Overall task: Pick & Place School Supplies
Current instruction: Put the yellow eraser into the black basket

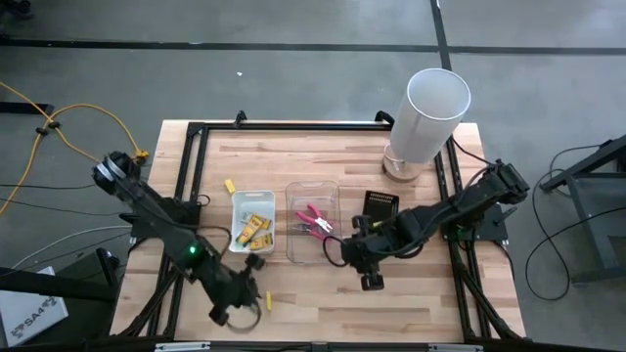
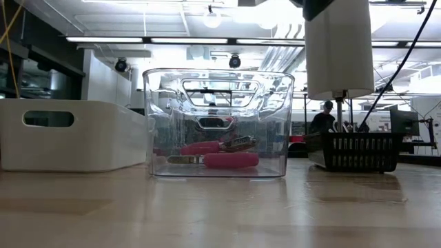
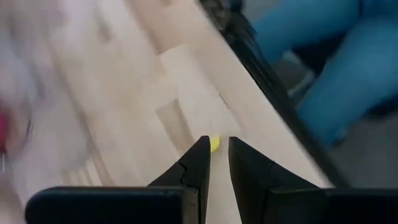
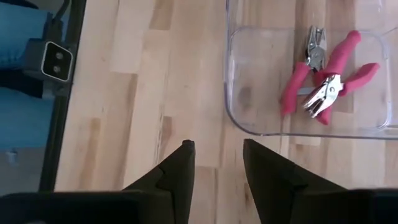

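A: Which step is in hand?

B: I'd judge a pick. In the lower left of the high view the left gripper (image 1: 256, 296) hangs over a small yellow stick (image 1: 268, 297) lying loose on the pale wooden table (image 1: 411, 303). In the left wrist view the stick (image 3: 214, 144) shows just past the narrow gap between the fingertips (image 3: 203, 151); the jaws are slightly parted and hold nothing.

A: And the right arm?

B: Its gripper (image 1: 370, 280) is held well above the table at centre-right, jaws released and empty, beside the clear plastic rectangular tray (image 1: 312, 192) that holds two pink-handled pliers (image 1: 314, 220).

A: The rest of the supplies?

B: Yellow boxes (image 1: 252, 230) lie in the white rectangular tray (image 1: 238, 200); another yellow piece (image 1: 230, 186) lies on the table at that tray's upper left, and a flat black box (image 1: 380, 204) right of the clear tray.

A: Next move?

B: Probably lowering so the fingers straddle the stick, then closing squarely; it's thin, so it could slip.
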Tool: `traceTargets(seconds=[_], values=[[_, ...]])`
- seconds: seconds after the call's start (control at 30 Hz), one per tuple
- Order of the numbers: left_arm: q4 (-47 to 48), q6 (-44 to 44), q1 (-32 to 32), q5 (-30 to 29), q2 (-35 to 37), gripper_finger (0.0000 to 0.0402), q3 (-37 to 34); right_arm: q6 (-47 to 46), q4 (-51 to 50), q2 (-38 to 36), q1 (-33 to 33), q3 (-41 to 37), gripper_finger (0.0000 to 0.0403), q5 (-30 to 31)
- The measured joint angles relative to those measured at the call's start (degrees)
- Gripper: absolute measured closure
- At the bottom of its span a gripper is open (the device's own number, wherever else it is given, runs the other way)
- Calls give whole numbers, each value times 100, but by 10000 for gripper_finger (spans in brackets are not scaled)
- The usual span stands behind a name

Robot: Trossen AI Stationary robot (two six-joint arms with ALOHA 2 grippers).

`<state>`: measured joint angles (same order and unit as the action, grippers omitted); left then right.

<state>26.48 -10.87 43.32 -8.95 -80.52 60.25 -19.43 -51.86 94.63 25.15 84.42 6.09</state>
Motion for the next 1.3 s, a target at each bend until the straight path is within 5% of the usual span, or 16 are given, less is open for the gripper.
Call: traceTargets(seconds=[0.33,1.1,1.3], values=[[526,2758,47,-321,-971,348,112,-769,1,2,303,-2,275,6],[-164,2570,47,116,-1170,326,109,-1619,425,4,582,-4,275,299],[-97,3396,47,139,-1210,302,75,-2082,483,4,662,-4,275,299]])
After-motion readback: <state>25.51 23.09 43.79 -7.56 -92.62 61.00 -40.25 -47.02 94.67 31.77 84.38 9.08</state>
